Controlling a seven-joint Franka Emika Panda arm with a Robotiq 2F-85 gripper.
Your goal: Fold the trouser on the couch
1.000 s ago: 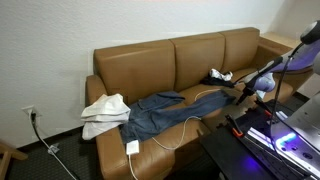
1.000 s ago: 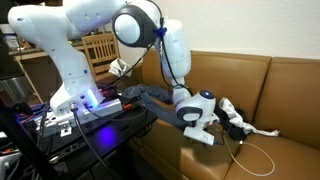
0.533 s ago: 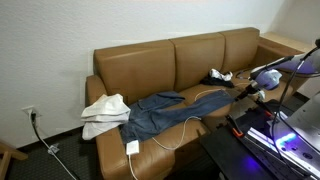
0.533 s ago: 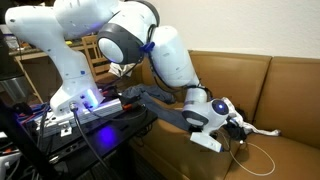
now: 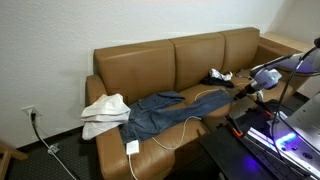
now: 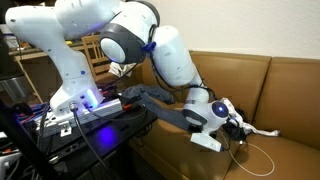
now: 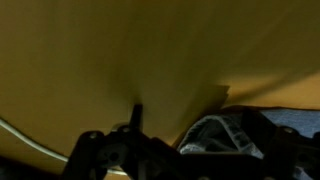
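While the long dark blue denim trouser (image 5: 160,110) lay spread along the seats of the tan-brown leather couch (image 5: 140,65), the gripper (image 6: 200,134) hovered wide open near its narrow end; pinching both layers low there would likely fold best.

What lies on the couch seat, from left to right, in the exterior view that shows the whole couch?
trouser → small dark-and-white item
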